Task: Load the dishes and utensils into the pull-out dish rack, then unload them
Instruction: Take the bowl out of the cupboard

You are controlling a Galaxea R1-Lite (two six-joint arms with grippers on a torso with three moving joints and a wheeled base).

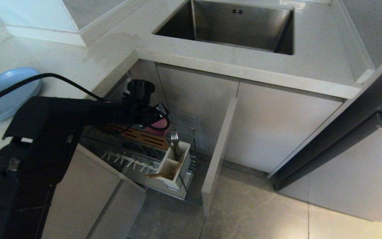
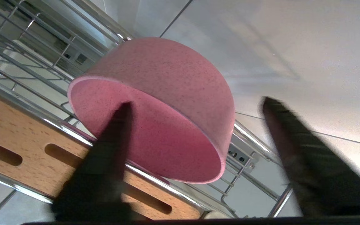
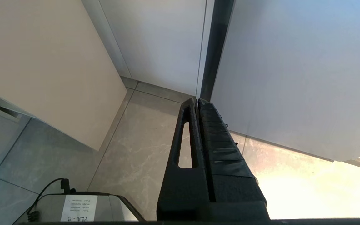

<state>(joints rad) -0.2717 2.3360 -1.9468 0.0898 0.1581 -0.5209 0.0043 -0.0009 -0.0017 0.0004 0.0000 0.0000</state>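
The pink bowl (image 1: 160,126) (image 2: 167,78) leans on its side at the far end of the pull-out dish rack (image 1: 191,134), against the brown wooden strip (image 2: 27,137). My left gripper (image 1: 156,116) (image 2: 195,103) is open and straddles the bowl's wall. One finger (image 2: 114,150) lies across the bowl's mouth; the other stands clear of its outside. The blue plate (image 1: 5,93) lies on the counter at the left. A fork (image 1: 174,137) and wooden chopsticks (image 1: 177,167) stand in the white utensil box (image 1: 186,159). My right gripper (image 3: 197,100) is shut and empty, out of the head view, pointing at the floor.
The rack's beige front panel (image 1: 219,146) stands out over the floor to the right of the basket. The steel sink (image 1: 230,26) is set in the counter above. White prongs (image 1: 124,159) line the rack's near side. The robot's base (image 3: 73,207) shows beside my right gripper.
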